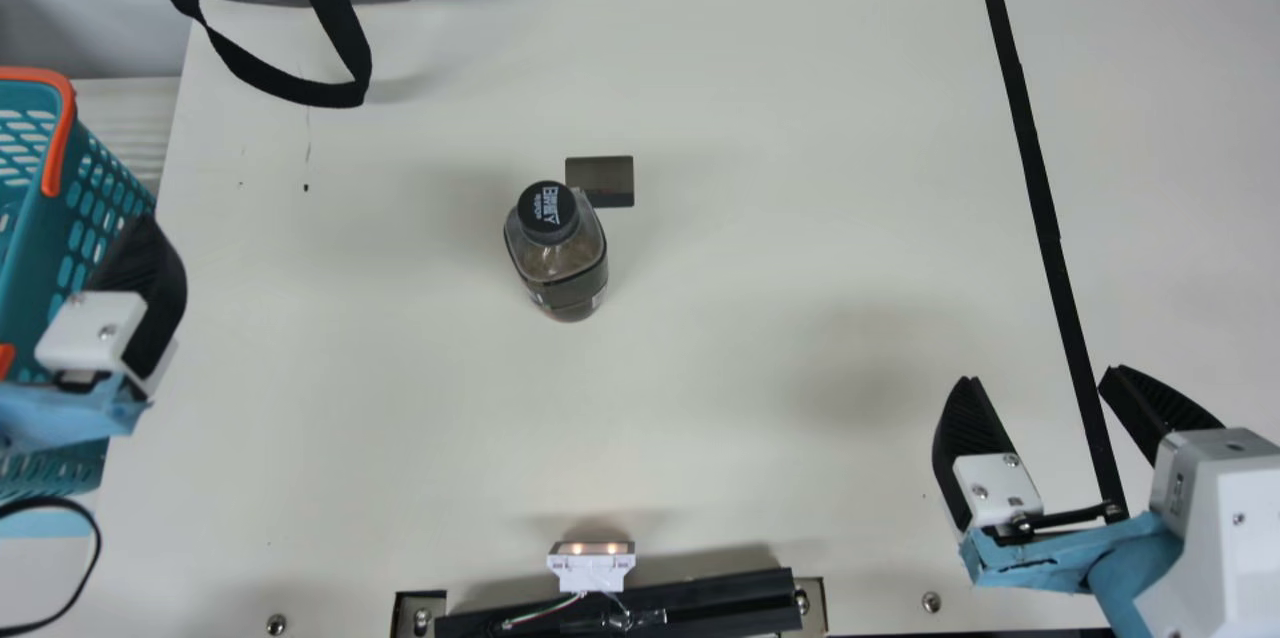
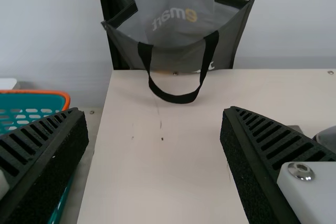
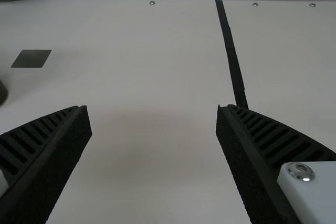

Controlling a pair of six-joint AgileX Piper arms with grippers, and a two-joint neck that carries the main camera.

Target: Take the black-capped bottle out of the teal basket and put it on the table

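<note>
We see the black-capped bottle (image 1: 565, 253) upright on the table (image 1: 700, 368); our left gripper (image 2: 155, 110) and right gripper (image 3: 153, 107) are spread wide, empty; we judge that careless left-arm motion, if low, could snag the teal basket (image 1: 28, 248) or topple the bottle.

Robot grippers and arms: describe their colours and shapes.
The left gripper and right gripper have black, ribbed, tapering fingers on white mounts with silver screws. Light blue parts sit behind both mounts, and the right arm continues into a bulky white housing.
</note>
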